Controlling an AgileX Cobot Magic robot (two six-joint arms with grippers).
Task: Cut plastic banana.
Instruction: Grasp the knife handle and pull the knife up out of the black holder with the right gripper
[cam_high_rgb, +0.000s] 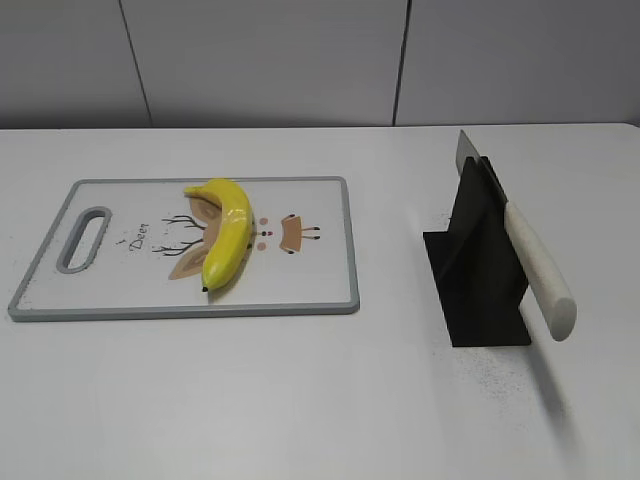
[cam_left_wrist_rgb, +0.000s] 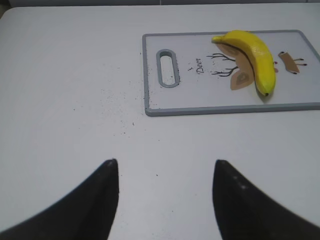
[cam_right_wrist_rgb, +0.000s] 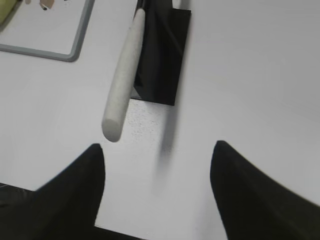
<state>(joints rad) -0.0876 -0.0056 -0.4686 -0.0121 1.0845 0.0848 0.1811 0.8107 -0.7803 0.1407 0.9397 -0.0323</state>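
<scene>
A yellow plastic banana (cam_high_rgb: 229, 231) lies whole on a white cutting board (cam_high_rgb: 320, 270) with a grey rim and a deer drawing. The banana (cam_left_wrist_rgb: 255, 55) and board (cam_left_wrist_rgb: 150, 80) also show in the left wrist view. A knife with a white handle (cam_high_rgb: 538, 266) rests in a black stand (cam_high_rgb: 478, 280), handle pointing toward the front. Its handle (cam_right_wrist_rgb: 122, 75) shows in the right wrist view. My left gripper (cam_left_wrist_rgb: 165, 165) is open and empty over bare table, well short of the board. My right gripper (cam_right_wrist_rgb: 157, 147) is open and empty, just short of the handle's end. Neither gripper shows in the exterior view.
The white table (cam_high_rgb: 300, 400) carries fine dark specks near the stand and left of the board. A grey wall runs along the back edge. A corner of the board (cam_right_wrist_rgb: 70, 47) shows in the right wrist view.
</scene>
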